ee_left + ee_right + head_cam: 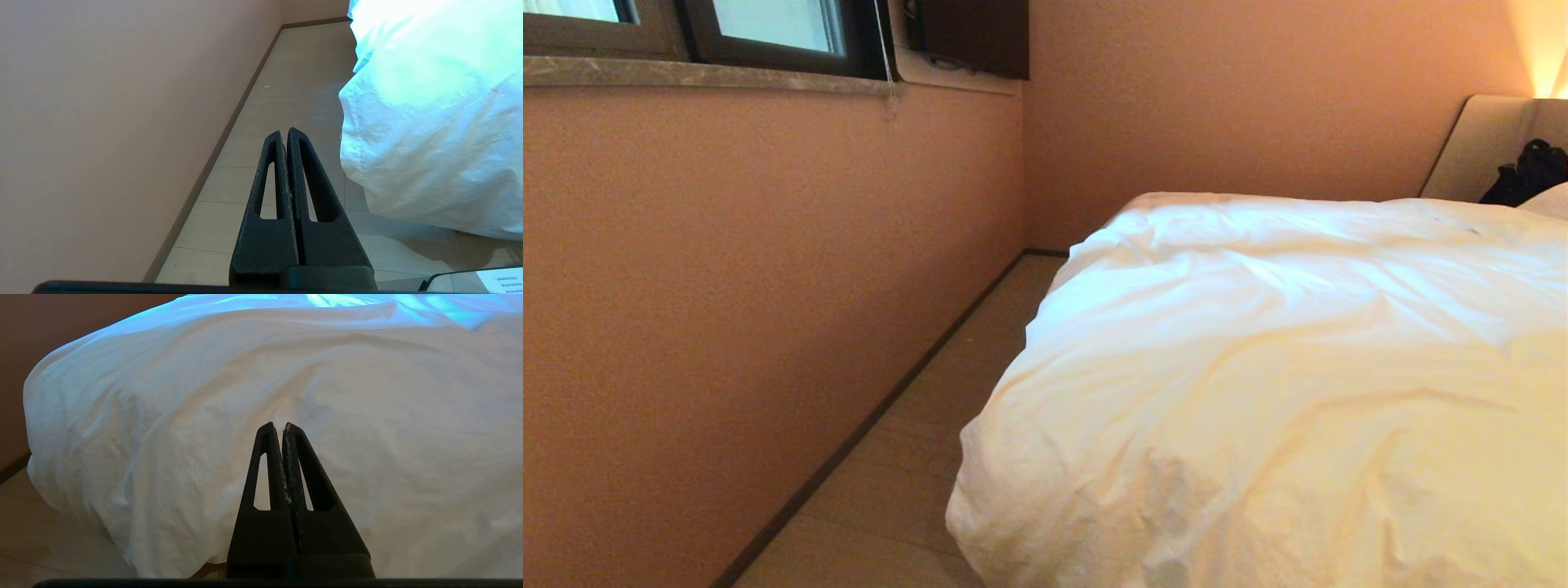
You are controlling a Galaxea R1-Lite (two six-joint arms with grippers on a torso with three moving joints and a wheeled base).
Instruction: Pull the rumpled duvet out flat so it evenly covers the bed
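White duvet (1282, 367) heaped over the near corner of the bed (1486, 143), wrinkled, bulging out past the corner and hanging low toward the floor (907, 474); bed base hidden under the cloth, only the beige headboard showing at the far end. Left gripper (284, 132) low beside the bed, pointing along the floor strip, jaws pressed together on nothing, duvet just beside and apart. Right gripper (278, 426) facing the hanging side of the duvet, jaws likewise together and empty, no contact visible. Likely trouble from here: with jaws together, no hold on the cloth until opened; a pinch taken only on the thin cover and not the filling probably shifting the cover alone; a pull on one corner dragging the whole quilt off the far side. Open room only in the narrow floor strip between bed and wall (727, 327), baseboard running close along it; little swing room for the left arm there. Dark bag (1531, 171) against the headboard, next to a pillow (1550, 200).
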